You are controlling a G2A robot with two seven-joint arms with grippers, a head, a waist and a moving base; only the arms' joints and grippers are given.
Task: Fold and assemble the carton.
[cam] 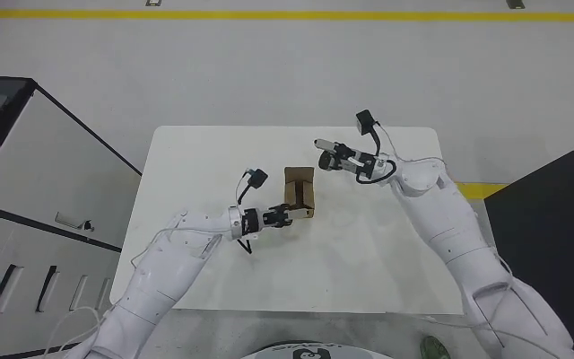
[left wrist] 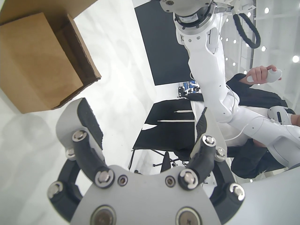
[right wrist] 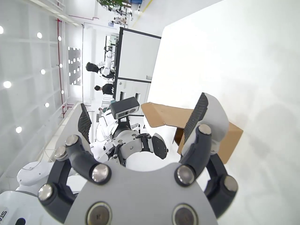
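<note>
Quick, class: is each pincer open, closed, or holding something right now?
Left pincer: open, holding nothing.
Right pincer: open, holding nothing.

A white table (cam: 377,260) stands just beside a black-edged cabinet (cam: 54,170).

Lighting: bright, even, from overhead.
Sources: round ceiling lamps (right wrist: 7,84), in both wrist views.
Counter (cam: 377,260): white, washed almost to glare in the right wrist view.
Shadows: soft and faint; the carton (cam: 300,193) is dark inside.
Distortion: strong fisheye bending of straight edges in both wrist views; slight in the top view.
</note>
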